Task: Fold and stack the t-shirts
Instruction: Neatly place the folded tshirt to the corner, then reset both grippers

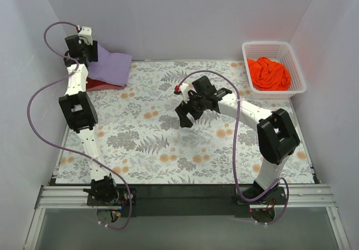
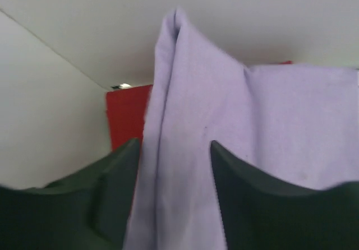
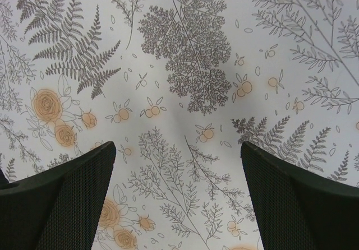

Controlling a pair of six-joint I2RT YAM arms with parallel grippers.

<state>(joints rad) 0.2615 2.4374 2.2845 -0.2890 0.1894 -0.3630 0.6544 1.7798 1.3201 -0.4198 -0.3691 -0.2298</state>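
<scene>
A folded lavender t-shirt (image 1: 112, 66) lies on a dark red t-shirt (image 1: 104, 84) at the far left corner of the table. My left gripper (image 1: 92, 51) is at the lavender shirt's left edge. In the left wrist view a raised fold of lavender cloth (image 2: 224, 121) runs between the parted fingers of the left gripper (image 2: 174, 149), which is open; the dark red t-shirt (image 2: 128, 115) shows behind. An orange t-shirt (image 1: 268, 73) lies crumpled in the white basket (image 1: 297, 70). My right gripper (image 1: 188, 118) hovers open over mid-table, with only bare cloth under it (image 3: 178, 149).
The floral table cloth (image 1: 168, 143) covers the table; the right wrist view shows only its leaf pattern (image 3: 179, 65). White walls close in the left, back and right sides. The basket stands at the far right corner.
</scene>
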